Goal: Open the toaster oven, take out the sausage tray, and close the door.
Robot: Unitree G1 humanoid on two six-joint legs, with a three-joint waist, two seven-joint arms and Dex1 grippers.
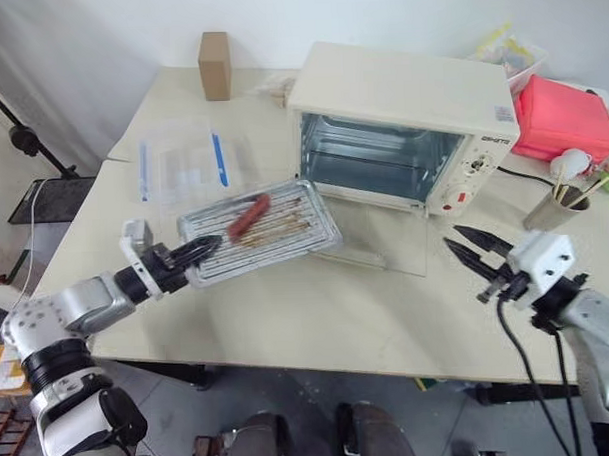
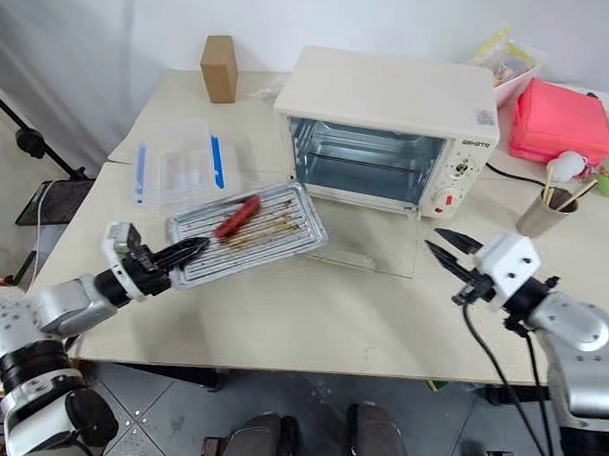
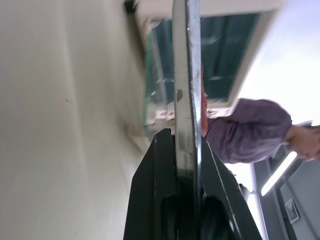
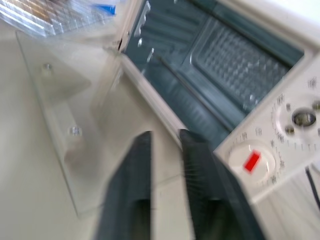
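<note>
The left gripper (image 1: 207, 249), jaws clamped on the near corner of the sausage tray (image 1: 270, 229), holds it out of the toaster oven (image 1: 406, 124); the right gripper (image 1: 472, 250) — jaws apart in the head views (empty) — is nearer the lowered door (image 1: 385, 247).

Cream table (image 1: 318, 328). Brown cardboard box (image 1: 215, 65) upright near far edge. Clear plastic container with blue clips (image 1: 182, 164) lying flat, left-centre. Pink box (image 1: 563, 118) at far right, white tub with yellow packets (image 1: 511, 56) behind it. Metal cup with wooden sticks (image 1: 556, 208) near right edge, white round object (image 1: 570, 163) just beside. Person in purple sleeve (image 3: 250, 132) in left wrist view.
</note>
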